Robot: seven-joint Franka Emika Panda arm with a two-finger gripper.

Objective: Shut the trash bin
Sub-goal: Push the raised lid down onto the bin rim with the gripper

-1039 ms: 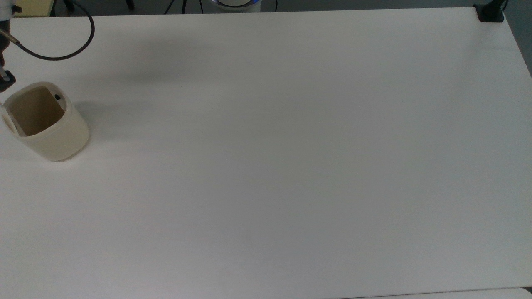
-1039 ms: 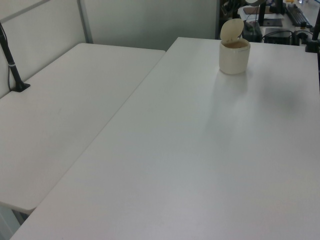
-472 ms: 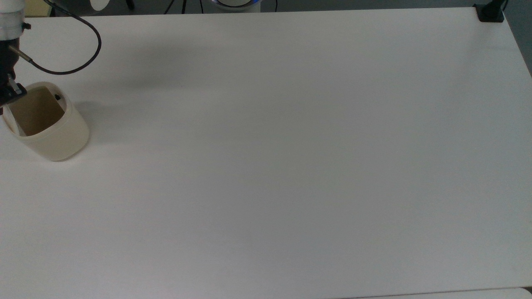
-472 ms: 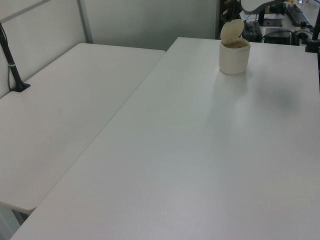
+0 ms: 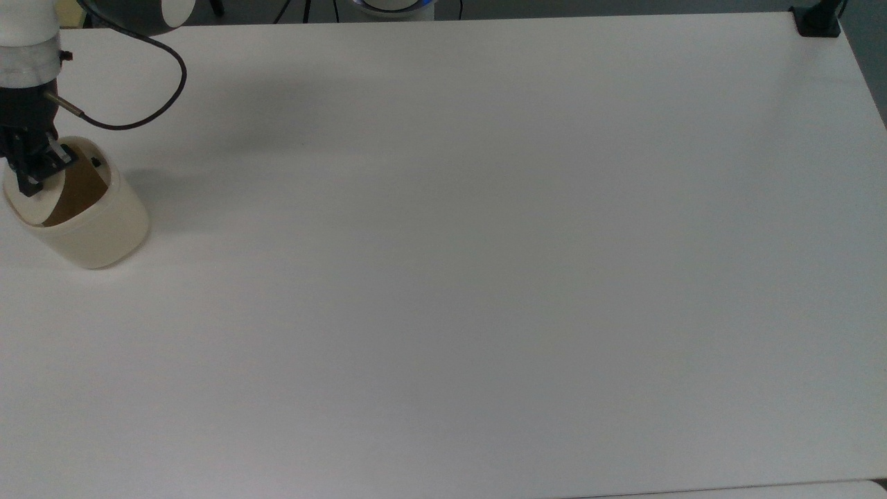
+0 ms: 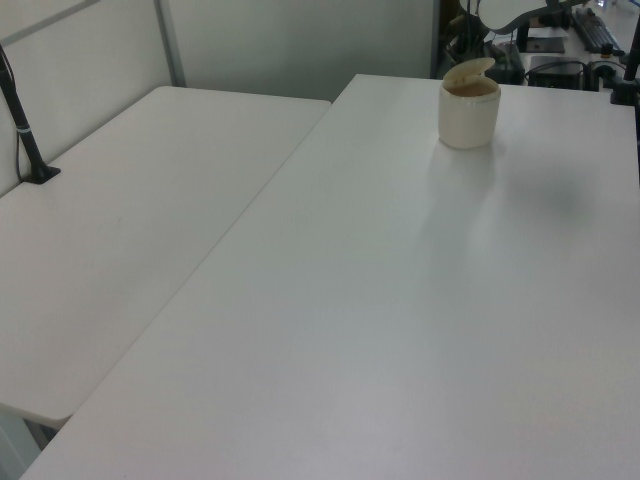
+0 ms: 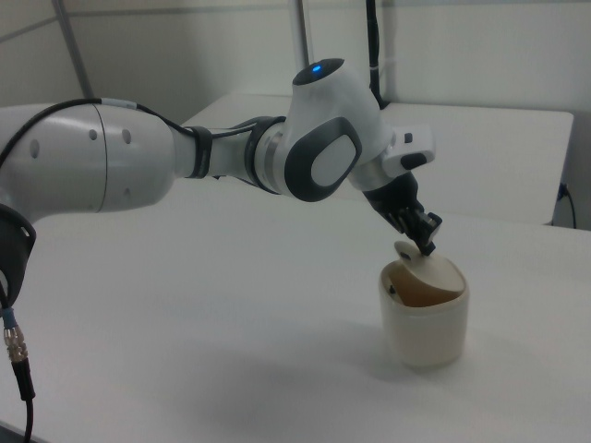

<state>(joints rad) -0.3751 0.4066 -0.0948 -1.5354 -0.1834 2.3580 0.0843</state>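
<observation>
Trash bin [image 7: 425, 323] upright, lid [image 7: 432, 274] half-lowered

The table [image 5: 485, 277] lies bare across nearly its whole top, so a gripper can pass freely anywhere from the centre toward 3 and 6 o'clock in the top view. The one standing obstacle is the trash bin [image 5: 90, 222] near the 9 o'clock edge. Its lid [image 7: 434, 274] sits tilted over the opening, partly down. The gripper [image 7: 423, 231] presses at the lid's raised edge, blocking approach from 10 o'clock in the top view. A black cable [image 5: 138, 104] loops above the table at 11 o'clock. A black clamp [image 5: 818, 21] occupies the 1 o'clock corner.
</observation>
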